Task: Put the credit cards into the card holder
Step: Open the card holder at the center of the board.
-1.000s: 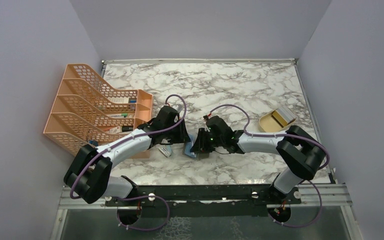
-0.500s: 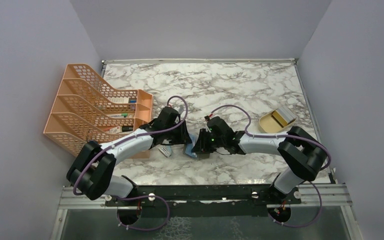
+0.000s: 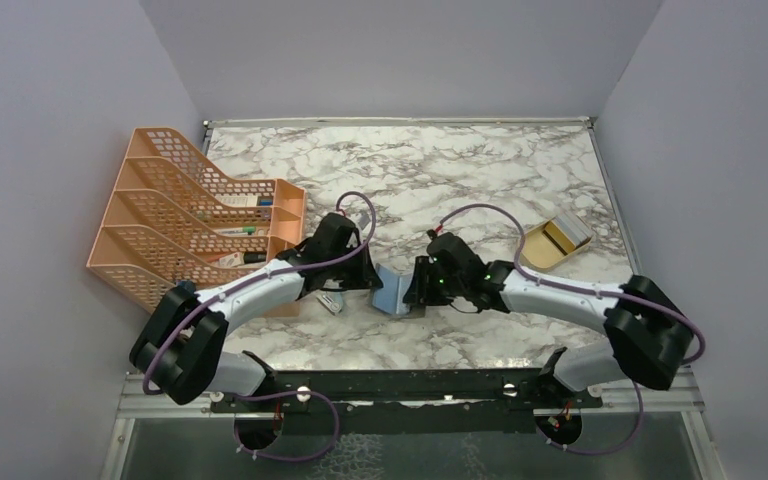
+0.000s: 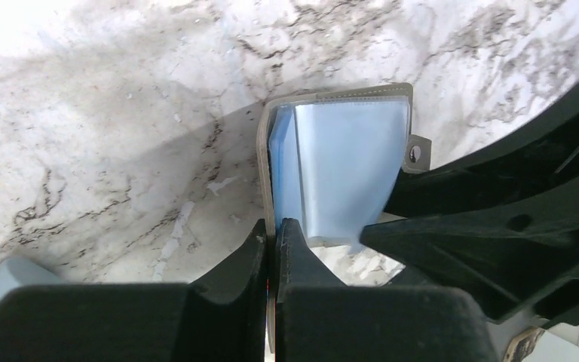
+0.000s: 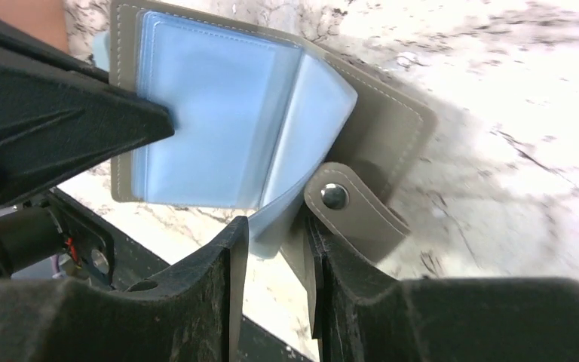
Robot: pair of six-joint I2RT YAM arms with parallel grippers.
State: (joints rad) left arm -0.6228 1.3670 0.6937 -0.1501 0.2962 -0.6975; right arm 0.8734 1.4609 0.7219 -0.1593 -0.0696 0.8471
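Note:
The card holder [image 3: 392, 290] hangs open between my two grippers, just above the marble, grey outside and light blue inside. My left gripper [image 3: 370, 283] is shut on the edge of one grey cover [image 4: 265, 173]. My right gripper [image 3: 417, 292] is partly open around the other cover near the snap tab [image 5: 350, 207]. A blue sleeve [image 5: 301, 151] is also between its jaws, which are opening. A tan-gold credit card [image 3: 563, 235] lies in the shallow tan tray [image 3: 537, 250] at the right. No card shows in the pockets.
An orange mesh file rack [image 3: 190, 225] holding pens and papers stands at the left, close to my left arm. A small pale object [image 3: 332, 302] lies on the marble under the left wrist. Grey walls close in the table's sides and back.
My right arm has swung out to the right and its gripper has drawn back rightward. The card holder now shows spread wider, with more blue inside visible. The left gripper has stayed put.

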